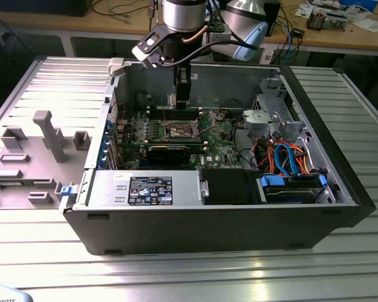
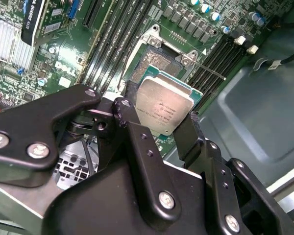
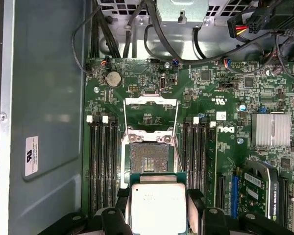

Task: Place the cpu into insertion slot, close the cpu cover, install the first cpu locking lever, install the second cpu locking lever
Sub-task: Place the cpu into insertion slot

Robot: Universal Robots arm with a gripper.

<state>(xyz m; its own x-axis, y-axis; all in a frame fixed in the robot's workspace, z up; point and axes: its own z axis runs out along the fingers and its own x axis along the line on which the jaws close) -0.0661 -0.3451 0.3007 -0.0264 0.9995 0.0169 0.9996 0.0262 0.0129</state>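
Note:
My gripper [image 3: 158, 203] is shut on the cpu [image 3: 158, 208], a small square chip with a silver-grey metal top on a green edge, its black fingers [image 2: 132, 115] pressing two opposite sides. In both wrist views the cpu [image 2: 164, 108] hangs above the green motherboard, just short of the open insertion slot [image 3: 148, 157] with its bare contact grid [image 2: 159, 61]. The cpu cover [image 3: 151, 101], a thin silvery frame, lies folded back past the slot. Two thin locking levers [image 3: 177, 122] stand released along its sides. In the exterior view the gripper [image 1: 181, 94] reaches down into the case over the socket [image 1: 179, 130].
Black memory slots [image 3: 102, 161] flank the socket on both sides. A long black expansion card [image 1: 169, 151] lies nearer the front. A power supply [image 1: 145, 189], a drive cage with blue and orange cables [image 1: 290, 160] and the case walls [image 1: 201, 78] enclose the board. A grey fixture [image 1: 44, 135] sits outside.

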